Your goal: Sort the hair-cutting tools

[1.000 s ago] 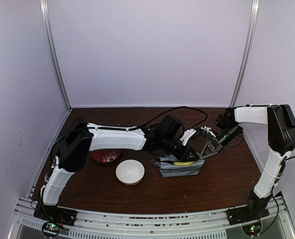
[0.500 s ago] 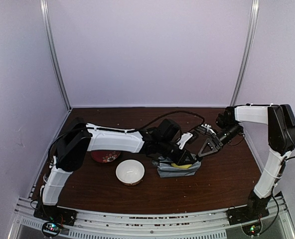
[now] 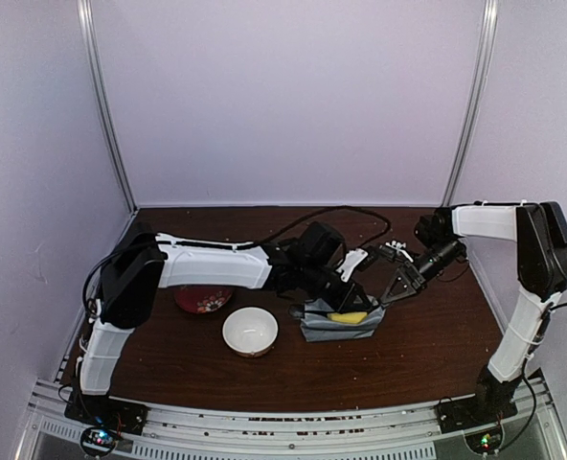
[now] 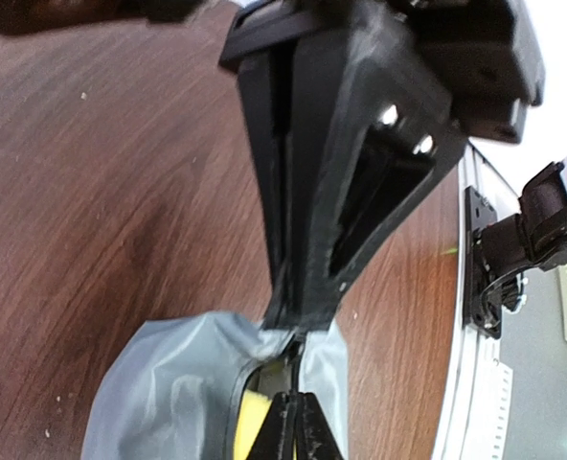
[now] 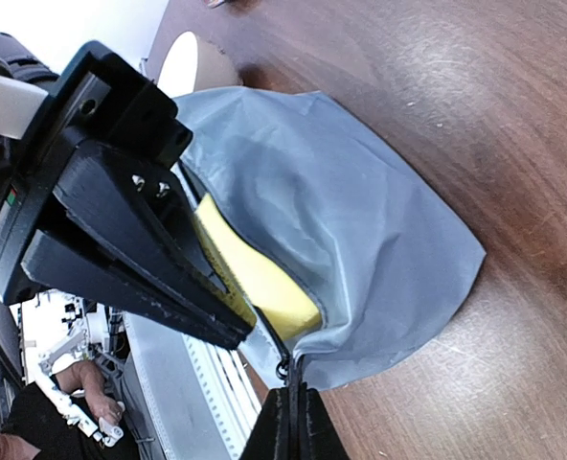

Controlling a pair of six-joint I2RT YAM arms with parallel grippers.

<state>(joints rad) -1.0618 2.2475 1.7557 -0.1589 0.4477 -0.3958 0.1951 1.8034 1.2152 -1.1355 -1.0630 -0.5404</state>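
A grey zip pouch (image 3: 336,327) lies on the brown table with a yellow thing (image 3: 349,317) showing in its open mouth. My left gripper (image 3: 351,303) reaches in from the left and is shut on the pouch's edge (image 4: 264,337) beside the opening. My right gripper (image 5: 291,407) comes from the right and is shut on the zip pull (image 5: 285,369) at the pouch's end. In the left wrist view my own closed fingertips (image 4: 298,412) sit over the yellow thing (image 4: 250,422). The hair-cutting tools are hidden from every view.
A white bowl (image 3: 250,331) stands left of the pouch, near the front. A red patterned plate (image 3: 204,301) lies partly under the left arm. A black cable (image 3: 360,213) loops across the back of the table. Walls close in both sides.
My right gripper's jaws opened briefly and have closed again at the pouch's right end. The pouch has bunched a little to the left. My left gripper has stayed shut.
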